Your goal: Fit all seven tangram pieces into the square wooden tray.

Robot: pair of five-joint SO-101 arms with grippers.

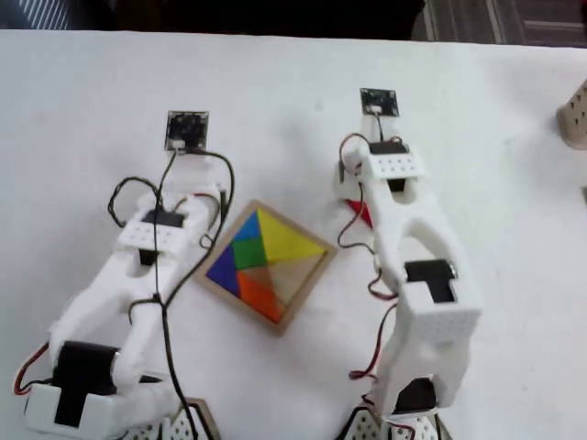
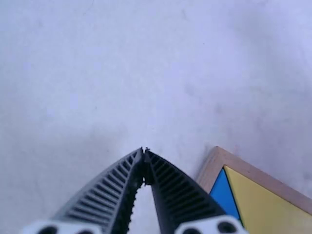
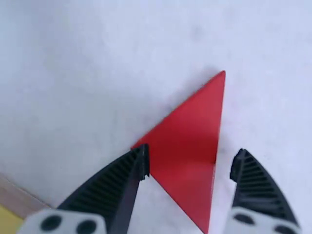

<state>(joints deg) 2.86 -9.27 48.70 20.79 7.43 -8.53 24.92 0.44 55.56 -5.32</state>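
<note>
**Red triangle off the tray, between the right gripper's spread fingers**

We see the tray [image 1: 304, 306] near the middle of the table [image 1: 92, 92], turned so that its corners point at the table's far, near, left and right edges. Bare white surface runs wide along the far edge and out toward the left and right edges. The tray takes up most of the gap between the two arms. Yellow, green, blue, purple and orange pieces [image 1: 280, 240] fill most of the tray, with a bare wooden patch [image 1: 292, 273] toward its right corner.

The red triangle [image 3: 195, 122] lies flat on the table outside the tray, near its far-right rim with a strip of white between them. It is partly under the right arm [image 1: 404, 211]. Its long edge runs roughly along the reach of the fingers [image 3: 112, 187], and one sharp tip points away from the gripper. Its square corner sits at the tip of one finger, though we cannot tell whether they touch. The right gripper [image 3: 191, 163] stands wide open, with a finger on either side of the triangle.

The left gripper [image 2: 145, 152] is closed, tips meeting with nothing between them. It is over bare table just beside the tray's far corner.

The table is plain white and smooth. Beyond its far edge is a dark strip of floor, and a tan block with holes [image 1: 574, 115] stands at the right edge.
</note>
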